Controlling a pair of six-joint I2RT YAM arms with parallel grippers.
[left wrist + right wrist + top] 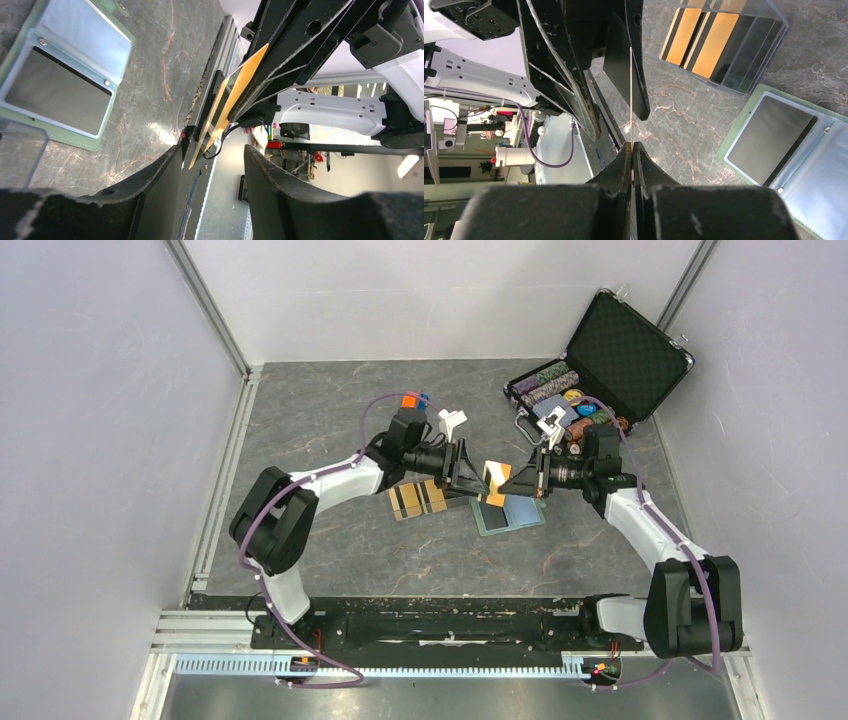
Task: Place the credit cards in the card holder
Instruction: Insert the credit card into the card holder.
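Nearest, the card holder (520, 512) lies open on the surface (330, 420), one black card (769, 132) pocketed. Beyond it our right claw (631, 147) pinches an orange-gold credit card (240, 82) aloft; the left claw (212, 150), half open, straddles it, holding nothing. We'd close left on it, then open right to let it go.

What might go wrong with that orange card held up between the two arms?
The right gripper pinches the orange card by one edge in mid-air; it may slip and drop. The open left gripper has the card close to one finger, off centre, so closing might knock or bend it.
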